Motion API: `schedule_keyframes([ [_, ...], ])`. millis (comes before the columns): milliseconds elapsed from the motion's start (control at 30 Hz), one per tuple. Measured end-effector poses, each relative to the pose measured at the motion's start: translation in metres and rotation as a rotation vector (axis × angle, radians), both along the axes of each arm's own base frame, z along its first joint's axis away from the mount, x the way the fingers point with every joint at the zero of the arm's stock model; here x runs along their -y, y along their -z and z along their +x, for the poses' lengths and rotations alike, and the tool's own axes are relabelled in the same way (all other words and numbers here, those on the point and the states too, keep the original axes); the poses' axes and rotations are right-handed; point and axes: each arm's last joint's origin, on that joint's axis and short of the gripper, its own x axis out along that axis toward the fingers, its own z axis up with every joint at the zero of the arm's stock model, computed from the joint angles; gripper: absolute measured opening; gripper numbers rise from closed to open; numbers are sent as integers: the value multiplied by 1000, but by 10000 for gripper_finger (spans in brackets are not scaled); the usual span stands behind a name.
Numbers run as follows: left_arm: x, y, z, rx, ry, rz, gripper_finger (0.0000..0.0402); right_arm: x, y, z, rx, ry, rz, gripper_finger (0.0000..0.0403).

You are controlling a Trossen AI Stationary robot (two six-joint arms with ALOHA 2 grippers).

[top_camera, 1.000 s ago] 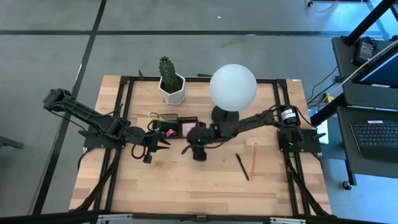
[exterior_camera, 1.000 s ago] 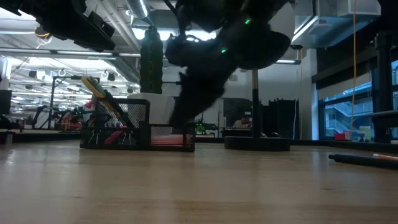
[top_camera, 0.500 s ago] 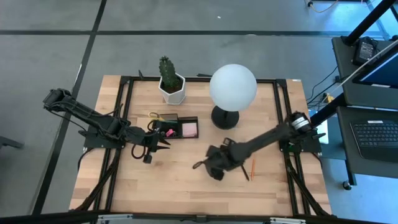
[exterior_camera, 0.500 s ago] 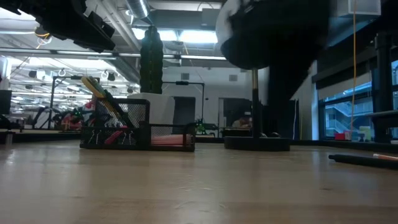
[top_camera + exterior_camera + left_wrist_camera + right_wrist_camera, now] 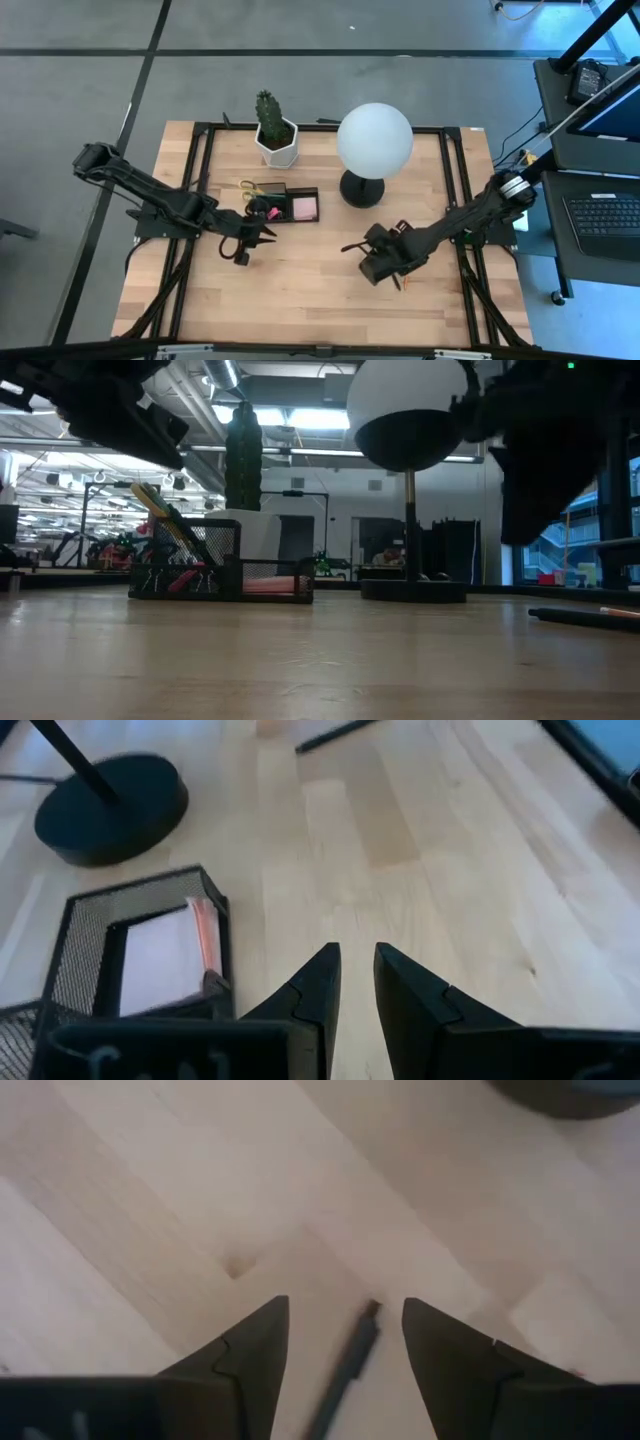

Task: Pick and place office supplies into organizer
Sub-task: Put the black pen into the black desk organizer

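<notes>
On the near half of the pale wooden table [image 5: 300, 290], we saw the right gripper [image 5: 345, 1342] hanging spread apart over a slim black pen [image 5: 345, 1365]. Farther back, the left gripper [image 5: 356, 982], nearly closed and empty, waited beside the black mesh organizer [image 5: 283, 204] holding yellow-handled scissors [image 5: 250, 186] and a pink sticky-note pad [image 5: 304, 207].

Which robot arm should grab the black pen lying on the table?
The right one, probably. Its tool is open above the black pen, which shows between its fingers. The left tool waits by the organizer, far from it.
</notes>
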Motion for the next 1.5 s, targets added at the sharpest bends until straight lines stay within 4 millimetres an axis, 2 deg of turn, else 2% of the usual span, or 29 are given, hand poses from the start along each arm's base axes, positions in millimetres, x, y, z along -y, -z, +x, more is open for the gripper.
schedule_keyframes([
  [200, 1, 4, 3, -15, 6, 16, 61, 6, 20, -3, 4, 6, 19, 198],
  [700, 1, 2, 4, 12, 15, 19, 61, 20, 49, -9, 13, 72, 109, 198],
  [1033, 1, 2, 4, 13, 15, 20, 61, 19, 51, -10, -10, 86, 166, 198],
  [1500, 1, 2, 4, 12, 15, 20, 61, 18, 59, -9, -38, 86, 144, 198],
])
